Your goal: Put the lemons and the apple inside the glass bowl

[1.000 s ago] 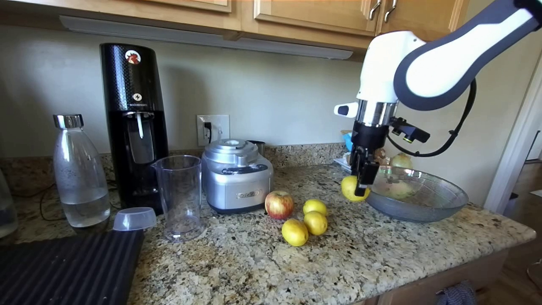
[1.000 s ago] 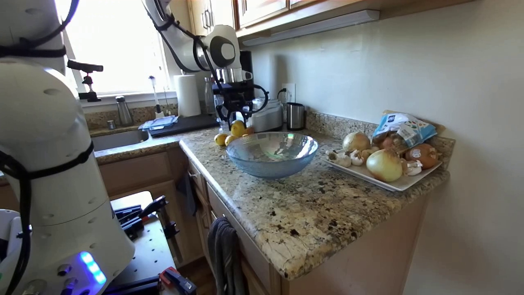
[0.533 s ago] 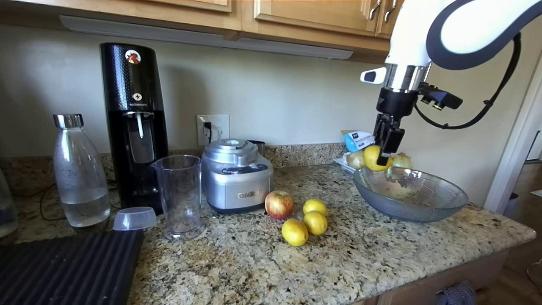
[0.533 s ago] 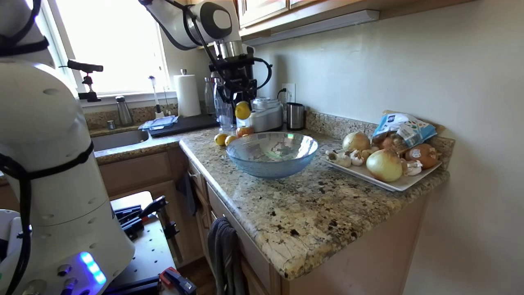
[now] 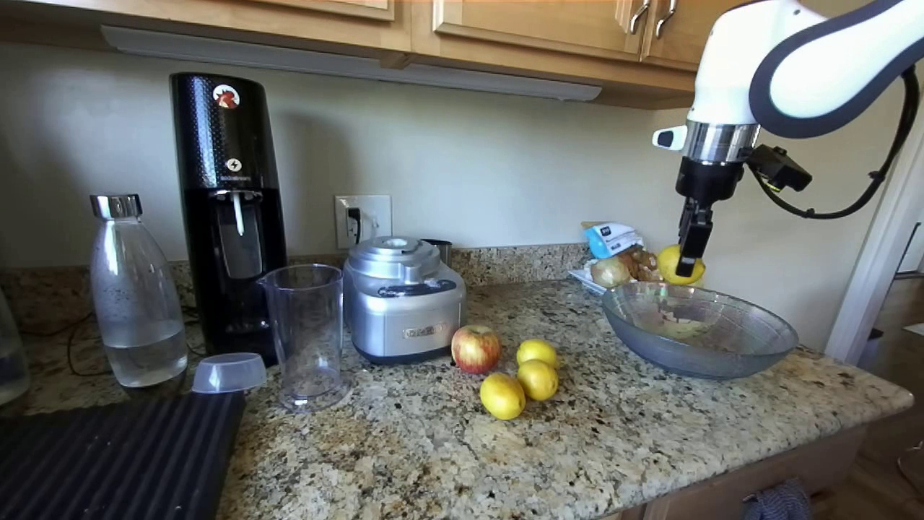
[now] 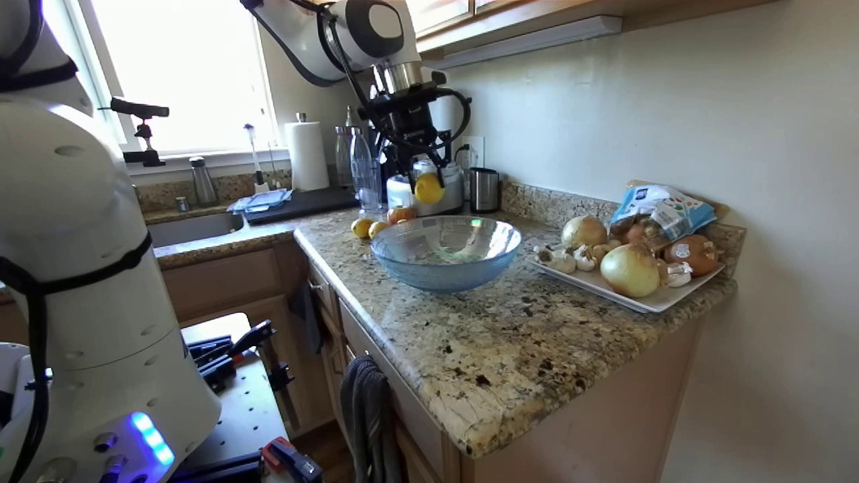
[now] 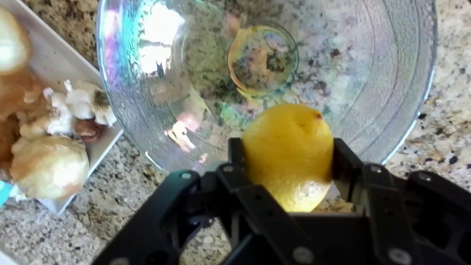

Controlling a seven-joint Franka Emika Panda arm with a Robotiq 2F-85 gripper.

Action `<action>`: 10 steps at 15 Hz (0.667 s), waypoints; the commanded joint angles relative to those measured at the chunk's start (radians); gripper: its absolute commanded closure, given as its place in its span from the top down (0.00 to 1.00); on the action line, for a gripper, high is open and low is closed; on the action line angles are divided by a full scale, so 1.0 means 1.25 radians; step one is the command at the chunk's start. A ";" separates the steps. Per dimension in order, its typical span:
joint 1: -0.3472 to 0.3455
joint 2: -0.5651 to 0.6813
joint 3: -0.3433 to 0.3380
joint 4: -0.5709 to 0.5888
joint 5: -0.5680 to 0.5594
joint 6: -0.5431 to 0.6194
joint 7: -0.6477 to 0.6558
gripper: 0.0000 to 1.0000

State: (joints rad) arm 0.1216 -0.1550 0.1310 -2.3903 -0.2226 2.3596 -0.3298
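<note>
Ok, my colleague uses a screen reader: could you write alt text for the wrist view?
Seen from above, a black gripper clasps a yellow lemon that overlaps the lower edge of a clear glass bowl. At left, a white tray of onions and garlic sits on a speckled countertop.

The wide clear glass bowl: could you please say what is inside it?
No fruit shows inside the glass bowl; speckled granite countertop appears through its bottom. In the wrist view, the round yellow lemon in the black gripper hides part of it.
</note>
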 commanded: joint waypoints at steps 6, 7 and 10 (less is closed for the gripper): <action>-0.023 0.138 -0.026 -0.016 -0.049 0.100 0.151 0.34; -0.021 0.153 -0.027 -0.015 -0.050 0.113 0.160 0.34; -0.018 0.186 -0.031 -0.015 -0.058 0.134 0.179 0.34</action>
State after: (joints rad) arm 0.0992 0.0598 0.1013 -2.4001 -0.2607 2.4900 -0.1554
